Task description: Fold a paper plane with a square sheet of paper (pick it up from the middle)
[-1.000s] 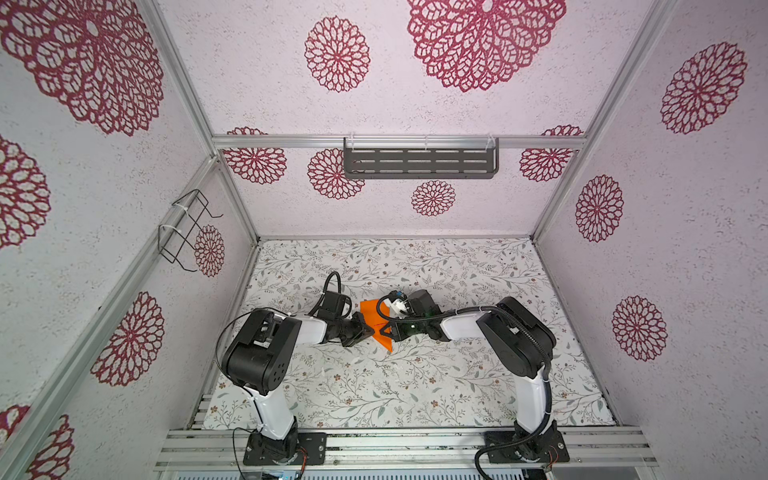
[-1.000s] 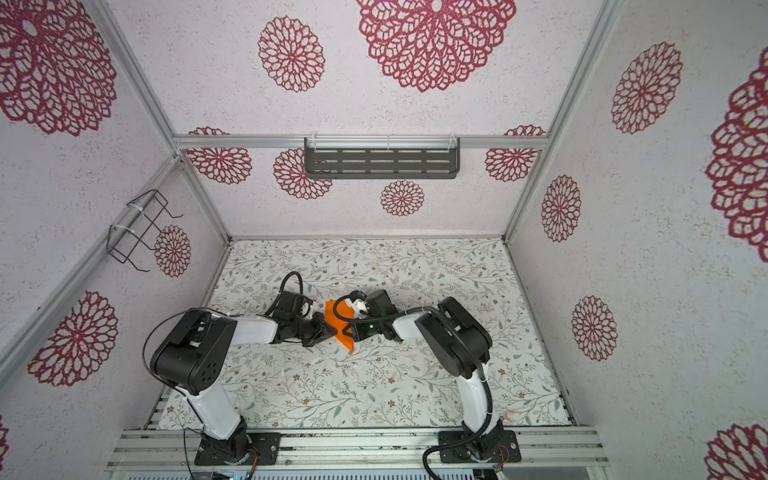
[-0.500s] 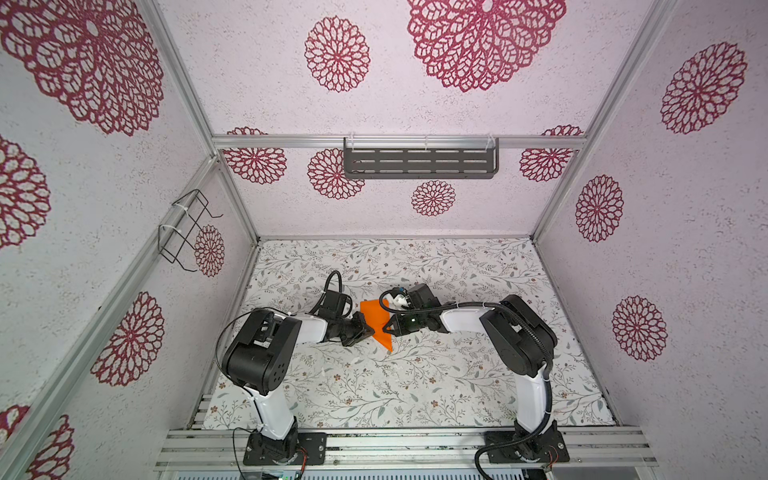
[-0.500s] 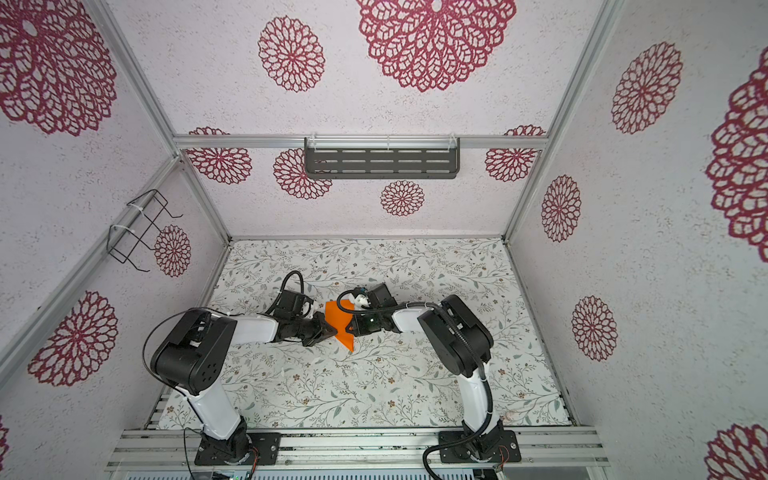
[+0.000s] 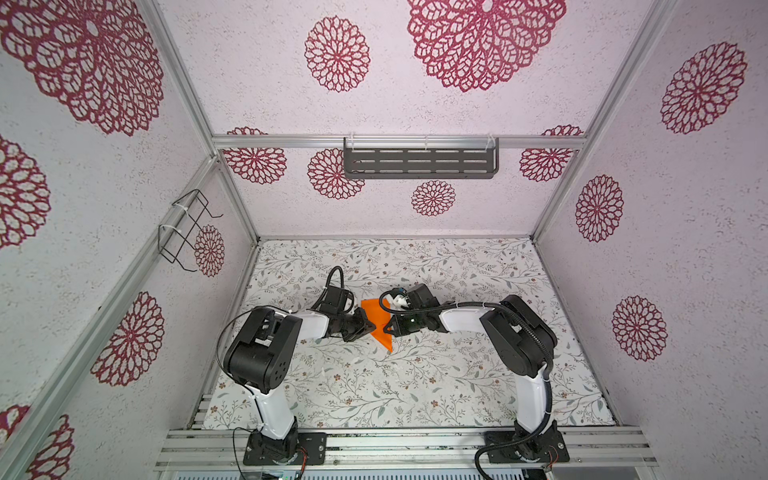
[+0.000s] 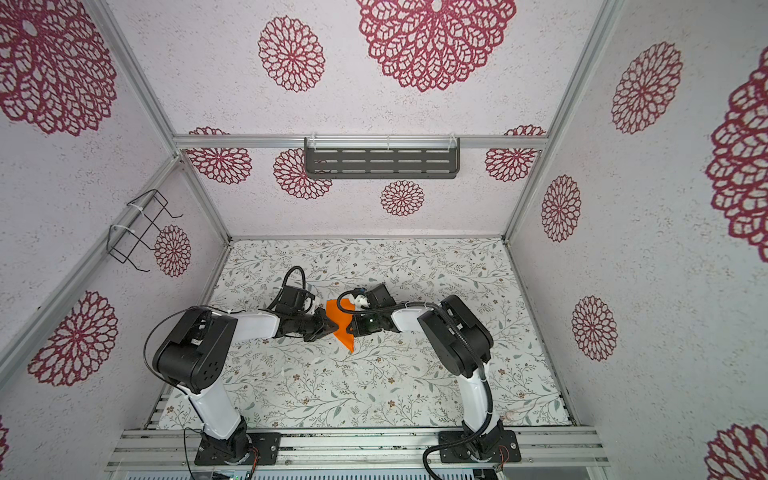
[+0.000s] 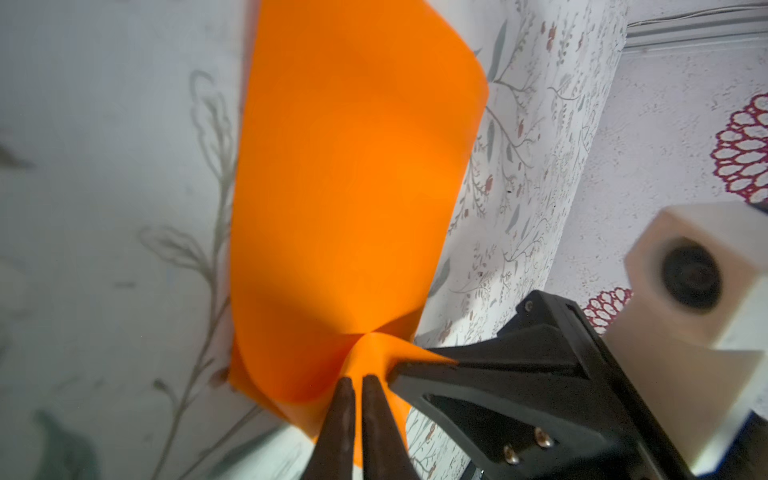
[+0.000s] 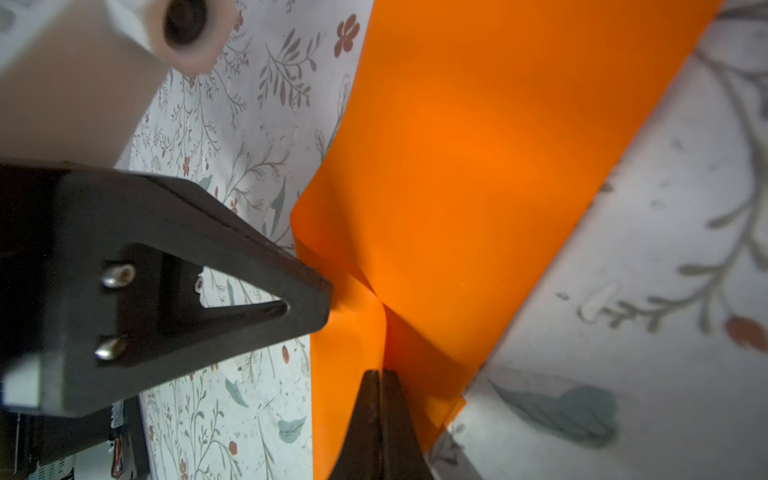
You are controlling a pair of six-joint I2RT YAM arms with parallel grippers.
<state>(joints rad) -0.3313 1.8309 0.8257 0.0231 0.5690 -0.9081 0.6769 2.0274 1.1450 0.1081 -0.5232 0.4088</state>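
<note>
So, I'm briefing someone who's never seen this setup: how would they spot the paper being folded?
Look down at the floral table. Near its middle the left gripper and right gripper come together, both pinching one sheet of paper. It is the only plain bright orange thing there.

Floral table point(image 5: 374, 386) w/ 1 orange sheet point(image 5: 376, 321) partly on it.

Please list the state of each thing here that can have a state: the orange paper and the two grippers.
square sheet of paper: bent and curved, puckered where the grippers pinch it, not yet a plane.
left gripper: shut on the square sheet of paper.
right gripper: shut on the square sheet of paper.
</note>
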